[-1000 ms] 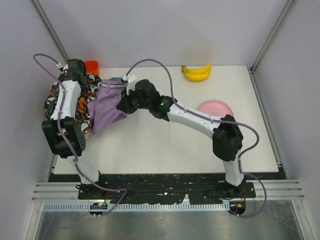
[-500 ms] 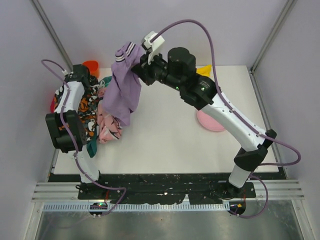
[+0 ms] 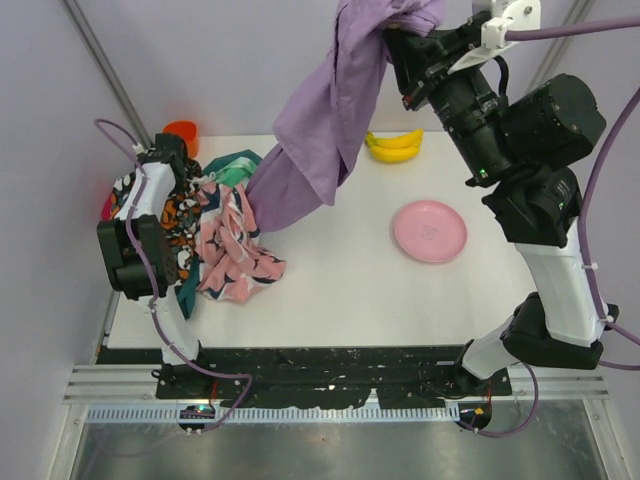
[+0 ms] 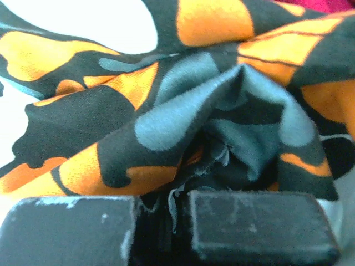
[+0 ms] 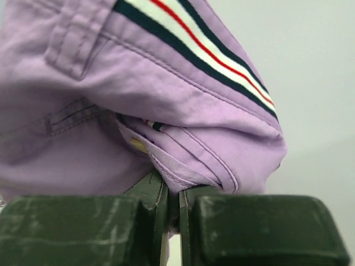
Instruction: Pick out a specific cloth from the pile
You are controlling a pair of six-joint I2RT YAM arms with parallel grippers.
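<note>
Right gripper (image 3: 398, 30) clamped tight on cloth (image 3: 320, 130), holding it high above table (image 3: 340, 295); tail hangs beside pile (image 3: 225, 250). Left gripper (image 4: 161, 230) pinched shut on orange-black fabric (image 4: 111, 122) in pile.

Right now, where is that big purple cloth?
In the overhead view, the purple cloth hangs high from the right gripper. It drapes down left of the bananas, and its lower end is beside the pile.

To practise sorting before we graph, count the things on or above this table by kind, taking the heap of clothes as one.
Held-up cloths: 1, the cloth
Heaps: 1, the pile
Banana bunches: 1, the bananas
Plates: 1, the pink plate
Containers: 1, the orange container, partly hidden
Total: 5
</note>
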